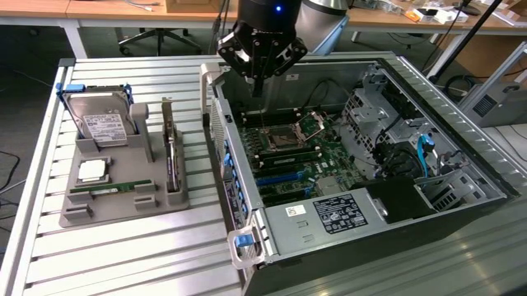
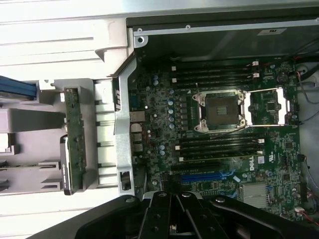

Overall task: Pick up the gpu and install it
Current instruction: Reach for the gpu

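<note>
Hanging over the open computer case, the gripper points straight down with its claw pinched shut and nothing between its fingers. It sits just inside the case's tall side wall, above the end of the motherboard beside the processor socket. The gpu is well apart from it, outside that wall toward the exterior view's left. It stands upright on its long edge in a slot of the gray holder, on the holder's side nearest the case. Open air lies above its top edge, and a strip of bare slatted table runs between holder and wall. On the same holder a hard drive in a blue frame leans at the far end, and a narrow green memory stick stands on its long edge near the front. Inside the case, the blue expansion slot lies between the memory banks and the power supply's labeled box. In the wrist view the gripper hovers over the board, with the gpu seen edge-on beyond the case wall.
</note>
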